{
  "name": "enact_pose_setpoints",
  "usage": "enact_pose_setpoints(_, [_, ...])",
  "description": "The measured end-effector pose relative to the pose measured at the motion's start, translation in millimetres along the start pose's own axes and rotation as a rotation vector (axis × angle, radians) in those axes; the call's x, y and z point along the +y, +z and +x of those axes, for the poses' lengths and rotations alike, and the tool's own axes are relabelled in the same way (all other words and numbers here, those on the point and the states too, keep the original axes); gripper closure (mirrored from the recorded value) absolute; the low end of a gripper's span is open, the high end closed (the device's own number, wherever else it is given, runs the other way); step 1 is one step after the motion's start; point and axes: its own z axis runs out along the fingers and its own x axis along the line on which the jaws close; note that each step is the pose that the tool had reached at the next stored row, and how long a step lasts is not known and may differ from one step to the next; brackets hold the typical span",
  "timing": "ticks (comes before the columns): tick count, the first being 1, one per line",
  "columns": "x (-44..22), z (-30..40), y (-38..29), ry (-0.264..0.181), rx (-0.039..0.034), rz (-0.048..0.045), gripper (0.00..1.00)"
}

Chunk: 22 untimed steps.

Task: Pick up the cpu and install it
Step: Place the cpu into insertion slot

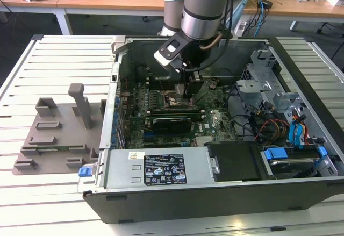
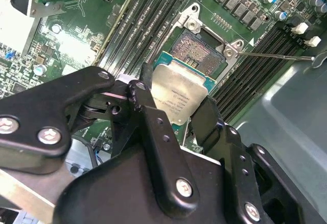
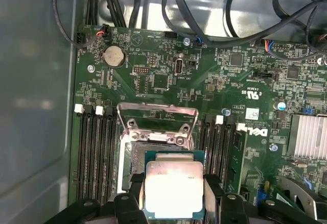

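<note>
The gripper (image 2: 176, 104) is pinching the cpu (image 2: 180, 92) by two opposite edges, holding it flat over the open socket (image 2: 198, 48) and partly covering it. The socket's metal retention frame (image 3: 157, 113) is standing raised beyond. The arm (image 1: 201, 10) is reaching straight down into the open computer case (image 1: 226, 201), over the middle of the motherboard (image 1: 158, 133).

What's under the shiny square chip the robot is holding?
The cpu, held in the pincer, hangs over the open socket on the green motherboard. Part of the socket's bed of tiny contacts shows; the rest is hidden under the chip.
</note>
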Motion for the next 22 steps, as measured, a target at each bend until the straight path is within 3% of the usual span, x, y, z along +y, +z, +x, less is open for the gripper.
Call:
enact_pose_setpoints(12, [0.8,3.7,8.3,0.0,0.0001,-0.0001,0.45])
enact_pose_setpoints(17, [1.2,3.7,15.9,0.0,0.0002,-0.0001,0.45])
enact_pose_setpoints(22, [2.1,11.5,20.9,0.014,-0.0016,-0.0003,0.45])
